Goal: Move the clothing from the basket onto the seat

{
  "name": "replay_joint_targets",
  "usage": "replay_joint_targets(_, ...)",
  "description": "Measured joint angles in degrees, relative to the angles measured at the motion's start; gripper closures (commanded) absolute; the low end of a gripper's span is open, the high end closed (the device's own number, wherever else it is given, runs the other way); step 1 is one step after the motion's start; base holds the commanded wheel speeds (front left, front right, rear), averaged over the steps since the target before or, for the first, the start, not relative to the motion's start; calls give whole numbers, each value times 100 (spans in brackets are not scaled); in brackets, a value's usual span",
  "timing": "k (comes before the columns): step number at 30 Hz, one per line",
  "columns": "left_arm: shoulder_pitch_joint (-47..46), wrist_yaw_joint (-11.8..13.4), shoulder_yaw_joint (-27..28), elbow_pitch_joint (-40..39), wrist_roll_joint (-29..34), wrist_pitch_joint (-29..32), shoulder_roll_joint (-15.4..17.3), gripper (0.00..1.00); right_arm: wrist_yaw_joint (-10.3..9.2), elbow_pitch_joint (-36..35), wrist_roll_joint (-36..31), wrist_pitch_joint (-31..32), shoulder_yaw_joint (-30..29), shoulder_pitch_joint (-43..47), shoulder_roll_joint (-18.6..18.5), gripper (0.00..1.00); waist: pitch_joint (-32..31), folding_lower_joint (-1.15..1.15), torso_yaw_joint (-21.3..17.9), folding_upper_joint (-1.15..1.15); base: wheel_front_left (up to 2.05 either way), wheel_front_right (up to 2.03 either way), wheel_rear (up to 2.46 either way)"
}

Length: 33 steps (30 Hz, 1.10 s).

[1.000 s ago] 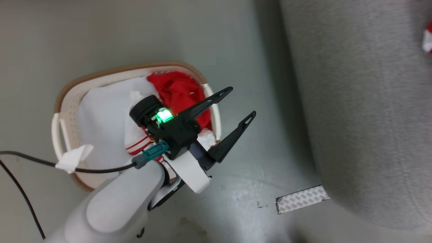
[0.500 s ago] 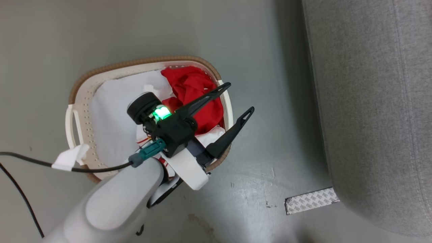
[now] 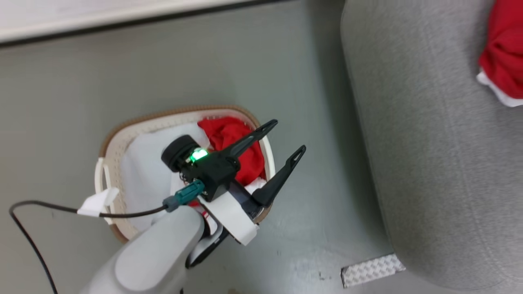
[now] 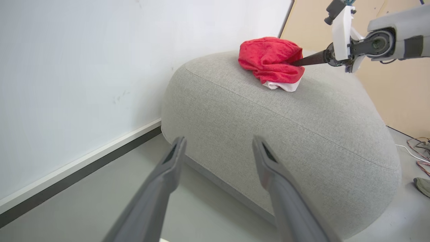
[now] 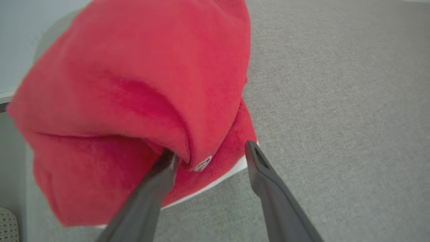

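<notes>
- Right gripper point(image 5: 211, 150) released, jaws spread against a red garment point(image 5: 134, 84) lying on the grey sofa point(image 5: 336, 101); the garment's small emblem point(image 5: 201, 164) is unreadable.
- Left gripper point(image 3: 288, 136) spread, empty, above the basket point(image 3: 179, 112) holding red clothing point(image 3: 229, 134).

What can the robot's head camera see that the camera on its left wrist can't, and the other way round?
Head camera: the basket on the floor, red clothing inside it, and a tape patch. Left wrist camera: the right gripper, its fingers against the red garment lying on the seat, and a tan board behind. Both: the grey seat, that red garment on it, and the open left gripper.
</notes>
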Motion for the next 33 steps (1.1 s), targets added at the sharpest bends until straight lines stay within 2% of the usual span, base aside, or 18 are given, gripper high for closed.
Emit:
replay_joint_targets(7,535,0,307,7,-42,-2,-110,0,0,-669,379,199,598,597,-212,0,-702,0,-107,0,0,0,0)
replay_joint_targets(15,1109,30,859,-21,-52,-7,-318,0,-1,-1844,732,-415,1011,1088,-751,0,-1573,-1,-159,0,0,0,0)
replay_joint_targets(19,1347,46,1217,7,-54,-7,-339,0,0,-2331,615,-669,1227,1220,-962,0,-2024,-2,-123,0,0,0,0)
replay_joint_targets(28,1757,247,2075,162,35,-7,-412,0,-1,-3270,658,-1170,1116,1646,-943,0,-2793,-2,158,0,0,0,0)
replay_joint_targets(33,2066,392,2572,219,110,-7,-423,0,-1,-3621,435,-1482,862,2120,-725,0,-3052,-2,369,0,0,0,0)
